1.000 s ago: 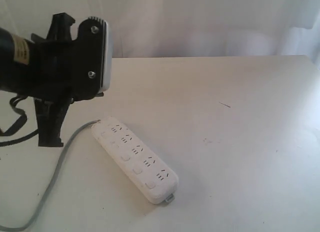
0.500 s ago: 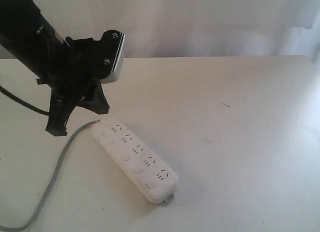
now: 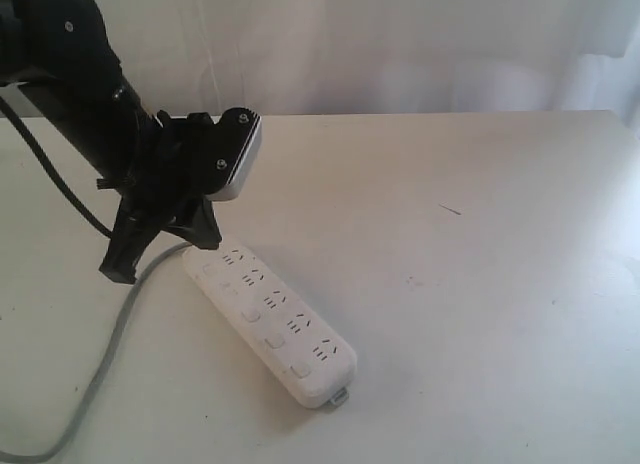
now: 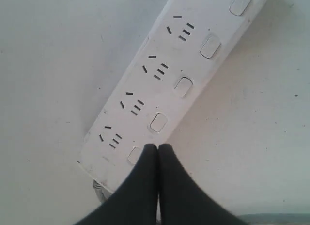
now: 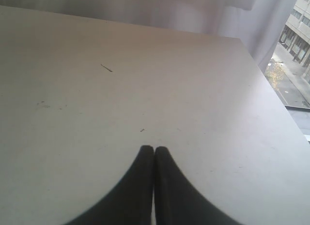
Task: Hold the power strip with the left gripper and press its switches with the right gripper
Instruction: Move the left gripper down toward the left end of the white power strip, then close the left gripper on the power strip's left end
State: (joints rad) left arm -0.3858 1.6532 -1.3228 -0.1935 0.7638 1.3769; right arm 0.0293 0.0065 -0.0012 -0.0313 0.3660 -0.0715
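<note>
Left gripper (image 4: 158,146) pressed together, empty, above strip (image 3: 268,322) at frame left; right gripper (image 5: 154,149) likewise together.

Left end effector (image 3: 215,164) above corded end of power strip (image 3: 270,319)

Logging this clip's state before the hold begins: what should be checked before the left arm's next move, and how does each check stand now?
1. Long white plastic power strip lying flat on the pale table: ok.
2. Left gripper jaws shut, nothing held: ok.
3. Left gripper above the cord end of the strip: ok; contact: cannot tell.
4. Small white square switches uncovered: ok.
5. Grey cord clear of the strip's top: ok.
6. Right gripper near the strip: not ok; it sees bare table only.
</note>
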